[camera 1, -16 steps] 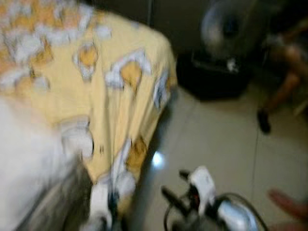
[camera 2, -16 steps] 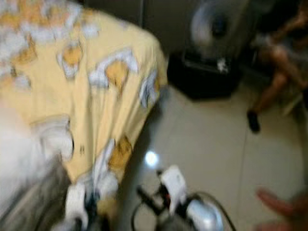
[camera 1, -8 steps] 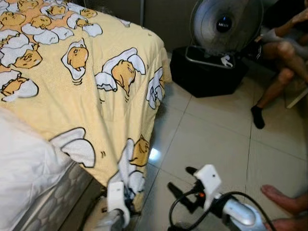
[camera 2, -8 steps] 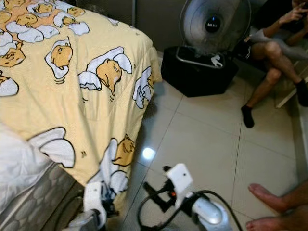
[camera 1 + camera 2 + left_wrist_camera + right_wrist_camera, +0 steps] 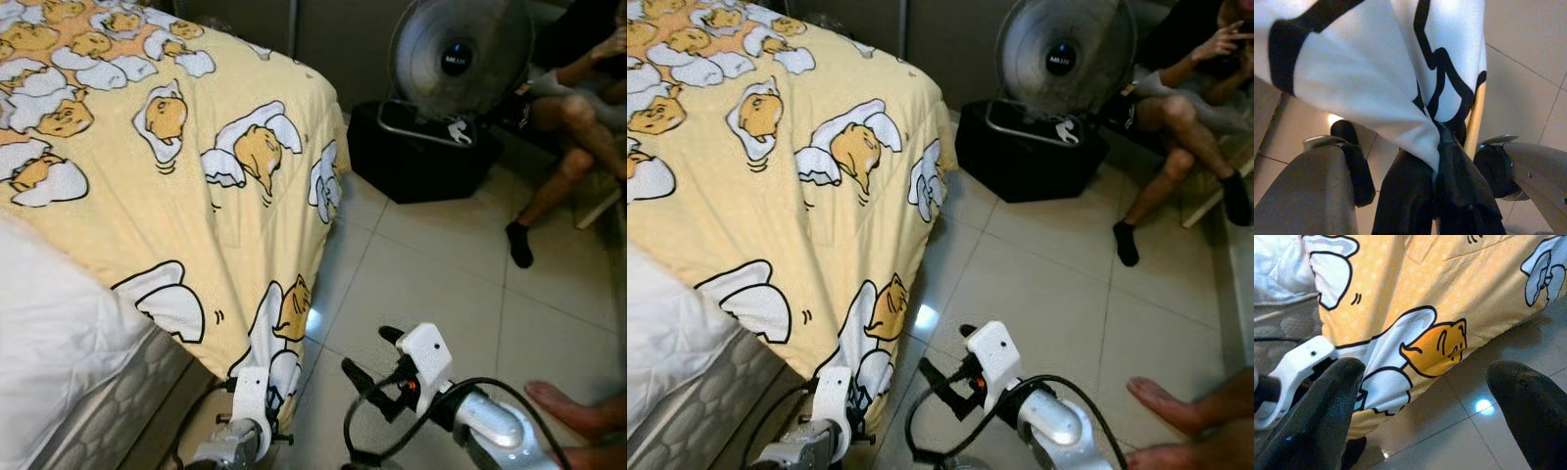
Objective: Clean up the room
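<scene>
The yellow blanket covers the bed on the robot's left and hangs over its corner, the hem stopping just above the tiled floor. Its long fall runs from the bed top down to the hem, low beside the left gripper. In the left wrist view the 2 black fingers are pressed together on a fold of the blanket's white-and-black print. The right gripper hangs over bare tile just right of the hem, its 2 fingers spread wide with nothing between them. Open floor runs ahead to 1 fan on 1 black box. 1 seated person is at the far right, and 2 bare feet lie near the right arm.
</scene>
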You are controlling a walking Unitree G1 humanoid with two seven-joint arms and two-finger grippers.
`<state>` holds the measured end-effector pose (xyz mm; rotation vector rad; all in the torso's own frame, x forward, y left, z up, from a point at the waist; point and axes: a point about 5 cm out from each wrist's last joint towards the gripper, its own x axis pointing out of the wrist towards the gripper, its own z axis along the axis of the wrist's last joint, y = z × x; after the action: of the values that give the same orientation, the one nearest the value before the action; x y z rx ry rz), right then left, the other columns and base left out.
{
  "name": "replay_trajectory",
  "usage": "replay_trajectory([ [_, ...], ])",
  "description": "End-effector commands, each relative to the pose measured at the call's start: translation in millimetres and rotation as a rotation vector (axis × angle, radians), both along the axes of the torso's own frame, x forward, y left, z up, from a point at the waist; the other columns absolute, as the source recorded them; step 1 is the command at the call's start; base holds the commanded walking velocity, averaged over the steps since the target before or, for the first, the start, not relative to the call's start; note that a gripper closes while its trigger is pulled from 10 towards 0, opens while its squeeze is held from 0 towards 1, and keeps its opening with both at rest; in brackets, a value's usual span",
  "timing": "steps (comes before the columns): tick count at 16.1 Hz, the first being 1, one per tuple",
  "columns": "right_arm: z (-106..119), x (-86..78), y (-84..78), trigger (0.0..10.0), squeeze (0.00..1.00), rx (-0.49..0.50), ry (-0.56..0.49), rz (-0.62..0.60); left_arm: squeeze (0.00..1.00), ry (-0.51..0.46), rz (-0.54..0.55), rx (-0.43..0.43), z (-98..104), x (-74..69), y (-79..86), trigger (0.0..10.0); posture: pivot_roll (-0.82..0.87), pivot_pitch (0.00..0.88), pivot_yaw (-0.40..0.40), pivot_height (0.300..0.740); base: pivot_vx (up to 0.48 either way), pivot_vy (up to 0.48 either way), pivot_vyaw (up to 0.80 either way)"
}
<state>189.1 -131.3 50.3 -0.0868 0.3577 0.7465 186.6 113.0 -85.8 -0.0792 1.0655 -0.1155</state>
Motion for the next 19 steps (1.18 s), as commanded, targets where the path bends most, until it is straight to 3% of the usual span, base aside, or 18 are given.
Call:
replay_trajectory([
  [1, -2.6, -5.4, -4.4, 10.0, 0.0, -0.031, 0.019, 0.012, 0.0, 0.106, -0.031, -0.004, -9.2, -21.1, -10.0, 10.0, -0.25, 0.142, -0.131, 0.698, 0.0, 0.0, 0.0],
  [2, -2.4, -8.5, -6.2, 10.0, 0.0, -0.041, 0.026, 0.012, 1.0, 0.093, -0.041, 0.0, -7.8, -18.5, -13.2, 10.0, -0.27, 0.148, -0.135, 0.698, 0.0, 0.0, 0.0],
  [6, -4.3, -15.1, -8.7, 10.0, 0.0, -0.07, 0.044, 0.001, 1.0, 0.089, -0.04, -0.005, -6.6, -17.0, -18.7, 10.0, -0.28, 0.155, -0.133, 0.698, 0.0, 0.0, 0.0],
  [7, -5.6, -16.1, -9.5, 10.0, 1.0, -0.071, 0.054, -0.006, 1.0, 0.097, -0.041, -0.005, -7.4, -19.2, -20.0, 10.0, -0.28, 0.161, -0.131, 0.698, 0.0, 0.0, 0.0],
  [12, -7.7, -15.7, -8.3, 10.0, 1.0, -0.062, 0.066, -0.022, 1.0, 0.106, -0.024, 0.01, -8.8, -21.4, -16.3, 10.0, -0.27, 0.157, -0.119, 0.698, 0.0, 0.0, 0.0],
  [16, -12.9, 2.5, 3.1, 10.0, 1.0, -0.022, 0.027, -0.066, 1.0, 0.013, 0.002, 0.063, -2.4, -2.7, 12.8, 10.0, -0.18, 0.071, -0.084, 0.698, 0.0, 0.0, 0.0],
  [19, -17.1, 14.6, 8.8, 10.0, 1.0, -0.011, 0.013, -0.074, 1.0, -0.034, -0.005, 0.097, 2.7, 8.0, 24.1, 10.0, -0.15, 0.011, -0.068, 0.698, 0.0, 0.0, 0.0],
])
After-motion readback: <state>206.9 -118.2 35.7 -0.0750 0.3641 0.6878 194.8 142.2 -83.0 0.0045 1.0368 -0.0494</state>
